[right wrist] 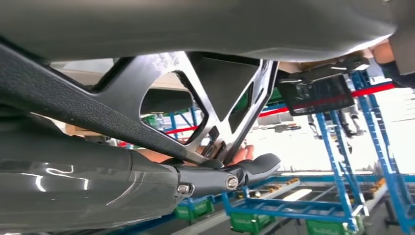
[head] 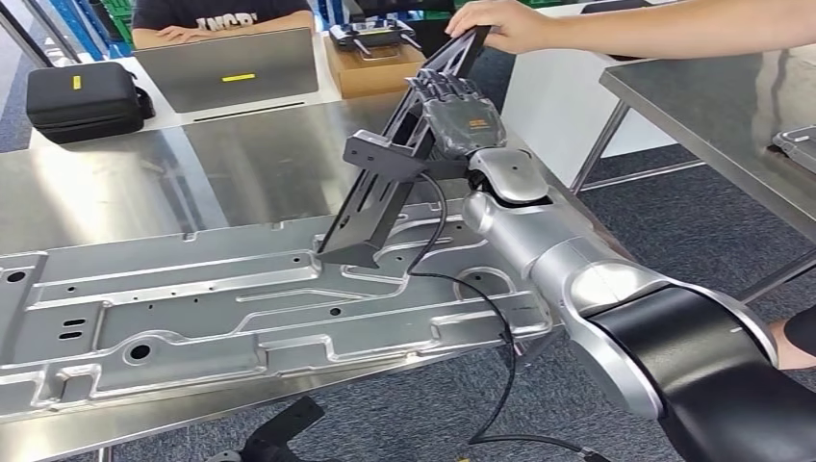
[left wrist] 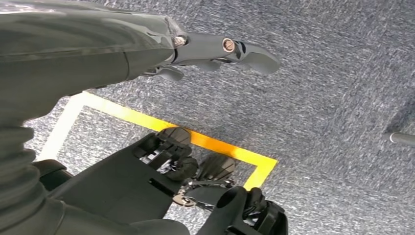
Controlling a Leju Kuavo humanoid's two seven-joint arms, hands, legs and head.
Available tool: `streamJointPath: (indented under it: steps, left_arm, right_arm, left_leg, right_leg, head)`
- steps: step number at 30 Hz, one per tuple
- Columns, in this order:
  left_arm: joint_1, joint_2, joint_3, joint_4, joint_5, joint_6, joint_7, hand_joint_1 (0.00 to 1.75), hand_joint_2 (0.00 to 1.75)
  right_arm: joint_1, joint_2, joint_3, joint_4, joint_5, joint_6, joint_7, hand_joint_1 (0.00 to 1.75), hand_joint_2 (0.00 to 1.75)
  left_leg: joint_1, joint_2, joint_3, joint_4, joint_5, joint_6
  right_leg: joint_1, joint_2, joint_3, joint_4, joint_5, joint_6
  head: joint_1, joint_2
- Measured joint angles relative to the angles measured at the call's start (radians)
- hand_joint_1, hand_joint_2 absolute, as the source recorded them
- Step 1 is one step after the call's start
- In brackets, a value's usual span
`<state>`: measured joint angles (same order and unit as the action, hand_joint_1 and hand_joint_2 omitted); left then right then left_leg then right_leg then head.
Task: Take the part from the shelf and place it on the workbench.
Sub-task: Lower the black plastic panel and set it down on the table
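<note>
— Two hands on the black part (head: 385,183)?
— Yes: the right hand (head: 460,115) grips it, a person's hand (head: 500,24) holds its top; its foot rests on the desk's metal panel (head: 192,298).
— Left hand (left wrist: 220,54)?
— Hanging over carpet, holding nothing.

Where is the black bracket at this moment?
In the head view the black bracket leans tilted right of centre, its lower end on the stamped metal panel, gripped by the right hand, with a person's hand on its upper end.
</note>
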<state>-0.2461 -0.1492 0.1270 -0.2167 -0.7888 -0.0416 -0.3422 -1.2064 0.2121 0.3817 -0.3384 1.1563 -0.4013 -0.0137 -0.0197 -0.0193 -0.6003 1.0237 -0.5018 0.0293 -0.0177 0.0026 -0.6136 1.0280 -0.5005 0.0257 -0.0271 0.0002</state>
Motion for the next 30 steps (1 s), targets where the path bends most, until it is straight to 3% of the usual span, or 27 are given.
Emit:
streamJointPath:
  steps: [30]
  left_arm:
    - [-0.002, -0.005, 0.000, 0.000, -0.004, 0.008, 0.008, 0.00, 1.75]
  right_arm:
    - [0.008, 0.003, 0.035, 0.000, 0.016, 0.008, 0.004, 0.00, 0.00]
  left_leg:
    - [0.000, 0.000, 0.000, 0.001, 0.000, 0.000]
  right_leg:
    - [0.000, 0.000, 0.000, 0.000, 0.000, 0.000]
  head:
    - [0.000, 0.000]
